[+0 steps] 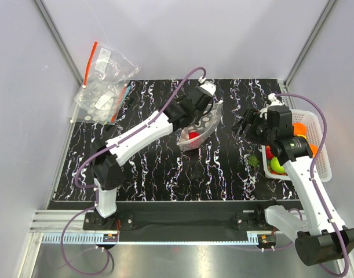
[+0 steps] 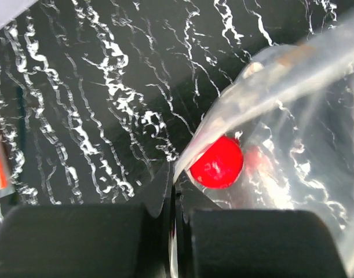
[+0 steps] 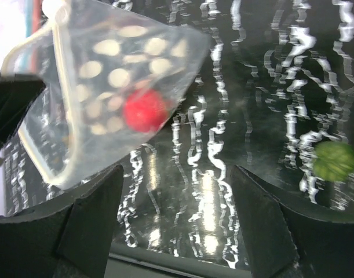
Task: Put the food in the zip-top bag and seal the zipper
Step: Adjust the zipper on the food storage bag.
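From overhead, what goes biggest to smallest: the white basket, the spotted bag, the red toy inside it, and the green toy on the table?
1. the white basket
2. the spotted bag
3. the red toy and the green toy: both small and about alike, so I would not rank them.

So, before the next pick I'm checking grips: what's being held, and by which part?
The left gripper pinches the zip-top bag by its mouth edge; the right gripper is open, holding nothing.
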Controlling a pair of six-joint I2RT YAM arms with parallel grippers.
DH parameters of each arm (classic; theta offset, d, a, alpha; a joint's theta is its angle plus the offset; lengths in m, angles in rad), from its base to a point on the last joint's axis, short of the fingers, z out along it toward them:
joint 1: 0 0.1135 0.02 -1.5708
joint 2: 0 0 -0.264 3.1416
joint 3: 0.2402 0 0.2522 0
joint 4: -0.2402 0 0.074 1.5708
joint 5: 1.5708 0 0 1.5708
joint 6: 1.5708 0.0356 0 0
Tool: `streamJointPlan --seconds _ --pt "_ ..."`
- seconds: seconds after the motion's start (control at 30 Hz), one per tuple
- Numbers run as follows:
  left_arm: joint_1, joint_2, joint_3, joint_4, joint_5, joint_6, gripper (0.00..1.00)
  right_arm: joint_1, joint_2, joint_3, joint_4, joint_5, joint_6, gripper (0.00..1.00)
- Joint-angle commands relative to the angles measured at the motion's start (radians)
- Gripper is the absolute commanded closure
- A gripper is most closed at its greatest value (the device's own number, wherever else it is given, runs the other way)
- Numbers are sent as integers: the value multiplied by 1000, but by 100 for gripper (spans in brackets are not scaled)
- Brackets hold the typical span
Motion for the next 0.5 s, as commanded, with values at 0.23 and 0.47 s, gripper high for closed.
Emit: streamJointPlan --seconds 0.23,0.47 --pt "-2 -57 -31 147 51 47 100 -302 36 35 39 -56 -29 19" --pt "-27 -85 -74 184 47 101 100 -425 171 -20 178 -11 16 17"
